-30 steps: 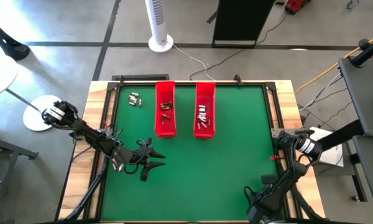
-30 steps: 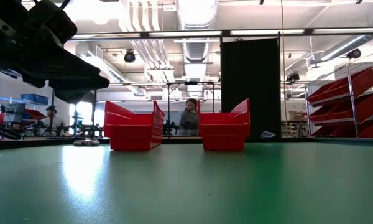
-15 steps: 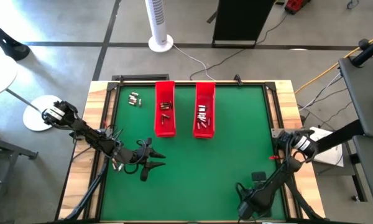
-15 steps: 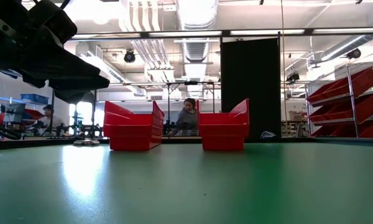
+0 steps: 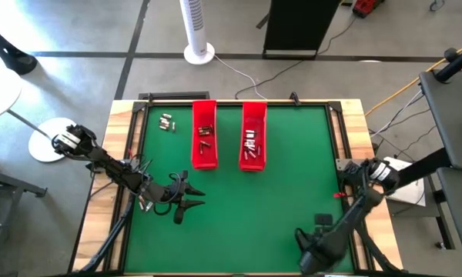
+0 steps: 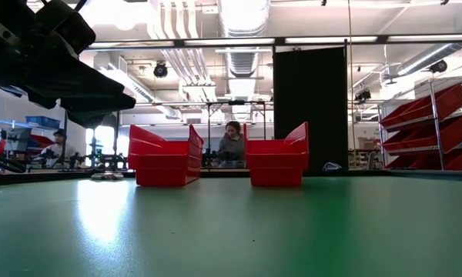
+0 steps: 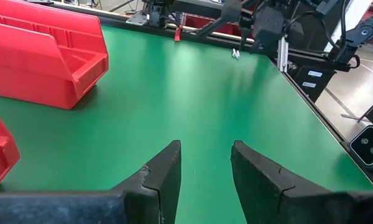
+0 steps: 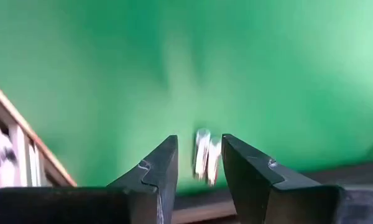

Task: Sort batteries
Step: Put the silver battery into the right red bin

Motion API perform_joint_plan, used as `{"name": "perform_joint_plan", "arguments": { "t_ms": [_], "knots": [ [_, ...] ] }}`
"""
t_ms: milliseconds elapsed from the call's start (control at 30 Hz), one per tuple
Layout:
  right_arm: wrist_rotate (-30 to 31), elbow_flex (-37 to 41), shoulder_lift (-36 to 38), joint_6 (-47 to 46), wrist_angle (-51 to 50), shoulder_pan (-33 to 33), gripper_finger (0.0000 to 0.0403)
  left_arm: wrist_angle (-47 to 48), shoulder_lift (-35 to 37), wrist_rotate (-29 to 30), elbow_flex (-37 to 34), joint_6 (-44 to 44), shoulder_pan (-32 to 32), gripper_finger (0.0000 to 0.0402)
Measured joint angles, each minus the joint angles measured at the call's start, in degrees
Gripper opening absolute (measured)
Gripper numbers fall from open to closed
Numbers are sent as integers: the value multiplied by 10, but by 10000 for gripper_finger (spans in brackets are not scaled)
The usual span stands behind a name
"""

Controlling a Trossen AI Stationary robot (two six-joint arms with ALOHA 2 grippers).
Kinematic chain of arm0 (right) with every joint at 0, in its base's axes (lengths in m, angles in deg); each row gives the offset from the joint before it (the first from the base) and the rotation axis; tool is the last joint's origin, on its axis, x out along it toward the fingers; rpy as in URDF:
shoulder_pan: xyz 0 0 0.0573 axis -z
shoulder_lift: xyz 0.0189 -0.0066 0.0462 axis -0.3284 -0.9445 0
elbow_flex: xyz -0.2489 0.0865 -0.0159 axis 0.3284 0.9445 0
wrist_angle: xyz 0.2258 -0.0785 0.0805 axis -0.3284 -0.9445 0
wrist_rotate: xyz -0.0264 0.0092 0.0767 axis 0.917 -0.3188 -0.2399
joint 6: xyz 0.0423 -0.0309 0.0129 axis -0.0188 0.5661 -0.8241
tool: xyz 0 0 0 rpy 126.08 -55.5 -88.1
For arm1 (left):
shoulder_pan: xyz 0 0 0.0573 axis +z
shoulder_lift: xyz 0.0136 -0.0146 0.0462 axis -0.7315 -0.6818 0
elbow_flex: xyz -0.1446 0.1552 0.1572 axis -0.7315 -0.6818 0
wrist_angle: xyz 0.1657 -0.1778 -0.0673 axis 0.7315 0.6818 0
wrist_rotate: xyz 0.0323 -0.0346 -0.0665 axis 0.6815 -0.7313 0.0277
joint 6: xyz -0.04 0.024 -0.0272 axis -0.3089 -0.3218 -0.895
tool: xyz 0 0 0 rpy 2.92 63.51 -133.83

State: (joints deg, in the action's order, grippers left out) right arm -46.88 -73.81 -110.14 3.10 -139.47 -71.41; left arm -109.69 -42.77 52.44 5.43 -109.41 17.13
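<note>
Loose batteries [image 5: 166, 121] lie on the green mat at the far left. More batteries lie in two red trays [image 5: 195, 146] [image 5: 262, 123] at the far middle. My right gripper [image 8: 199, 146] hangs over the table's near right corner, pointing steeply down, with two small silvery batteries [image 8: 206, 158] on the mat below its fingertips. The left wrist view shows them as pale specks [image 7: 236, 53] under that gripper. My left gripper [image 7: 205, 152] waits open and empty above the mat's left half [image 5: 186, 201]. My right gripper is part open and empty, with the two batteries [image 8: 203, 149] beyond its fingertips; the picture is blurred there. The fingers come from above, slanting down. The batteries lie side by side on the mat.
The mat [image 5: 285, 200] is bare between the trays and the near edge. A wooden frame with dark rails [image 5: 353, 138] borders the table. In the low view the left arm [image 6: 46, 61] fills the upper left, and people [image 6: 232, 145] sit in the room behind.
My right arm has risen and swung a little toward the table's left along the near edge, and its wrist has turned. The left arm, the trays and the loose batteries have stayed put.
</note>
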Motion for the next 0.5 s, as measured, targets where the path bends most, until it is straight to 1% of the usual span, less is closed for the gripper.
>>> {"name": "perform_joint_plan", "arguments": {
  "t_ms": [100, 233, 333, 500],
  "knots": [
    [-29, 6, 1, -31, -5, -29, 120, 0, 0, 0, 0, 0, 0, 121],
    [-37, 22, -2, -70, -2, -57, 118, 0, 0, 0, 0, 0, 0, 121],
    [-53, 41, 0, -100, -2, -59, 117, 0, 0, 0, 0, 0, 0, 121],
    [-80, 83, 5, -96, 49, -51, 127, 0, 0, 0, 0, 0, 0, 121]
  ]
}}
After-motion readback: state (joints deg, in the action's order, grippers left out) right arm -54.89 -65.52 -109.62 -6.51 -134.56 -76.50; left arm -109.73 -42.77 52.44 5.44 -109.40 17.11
